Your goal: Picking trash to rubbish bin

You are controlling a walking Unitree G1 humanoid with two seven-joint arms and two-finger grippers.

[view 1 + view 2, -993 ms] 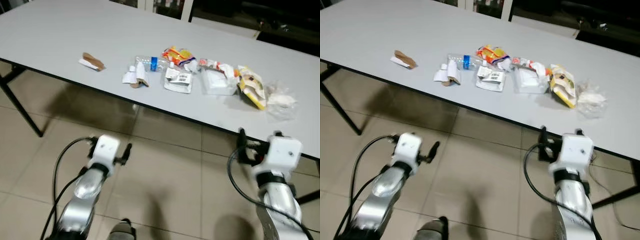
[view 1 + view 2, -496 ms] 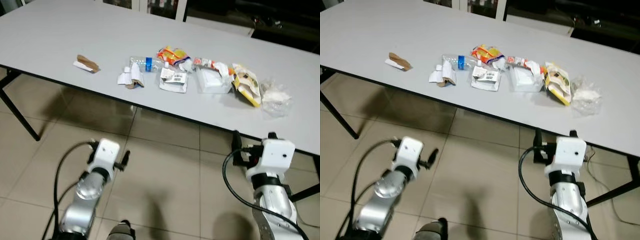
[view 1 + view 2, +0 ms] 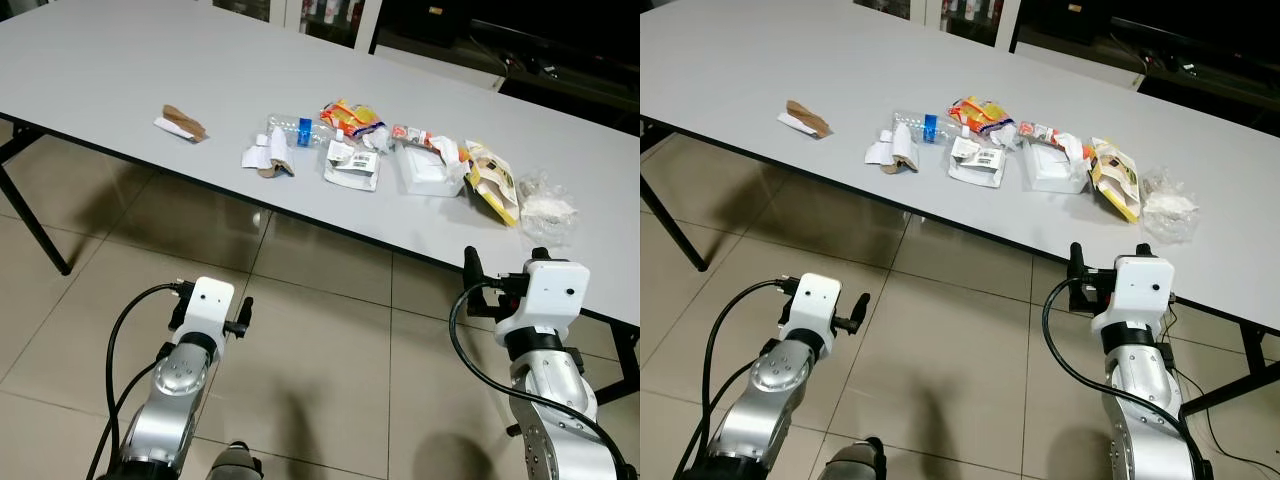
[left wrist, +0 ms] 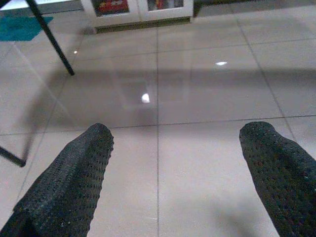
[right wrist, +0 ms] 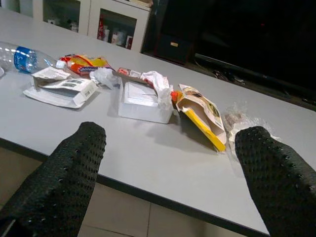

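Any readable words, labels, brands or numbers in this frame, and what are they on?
None can be read.
Blue label on the plastic bottle: too small.
White pouch with dark print: blurred.
Yellow packet: print too blurred.
Orange wrapper: no legible text.

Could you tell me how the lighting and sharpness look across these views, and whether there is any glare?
Left eye view: evenly lit and sharp, the trash on the grey table distinct, a soft shadow on the floor beneath it. Left wrist view: bright glare spots on the glossy tiles, the end effector fingers near and soft. Right wrist view: table trash clear, the background dark.
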